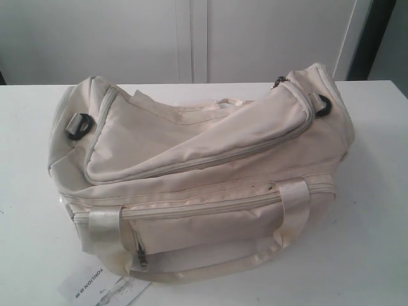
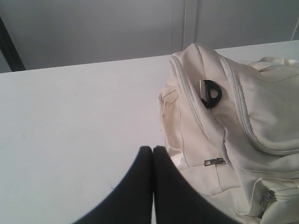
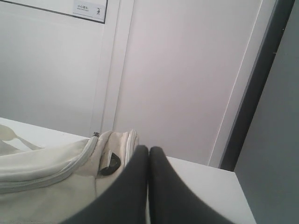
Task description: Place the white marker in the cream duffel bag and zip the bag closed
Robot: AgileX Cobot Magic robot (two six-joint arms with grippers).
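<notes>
The cream duffel bag (image 1: 204, 172) lies across the middle of the white table (image 1: 376, 191), its top flap sagging inward. A dark zip pull (image 1: 278, 81) sits at the flap's far right corner. The white marker is out of view in every frame. Neither arm shows in the exterior view. My left gripper (image 2: 153, 148) is shut with nothing between its black fingers, just off the bag's end (image 2: 224, 130) near a black D-ring (image 2: 211, 93). My right gripper (image 3: 148, 148) is also shut and empty, beside the bag's other end (image 3: 56, 177).
A printed white paper tag (image 1: 95, 284) lies at the table's front edge under the bag's left corner. A small metal zip pull (image 2: 215, 162) hangs on the side pocket. Pale wall panels (image 1: 191, 38) stand behind the table, and a dark post (image 3: 252, 93) is at the right.
</notes>
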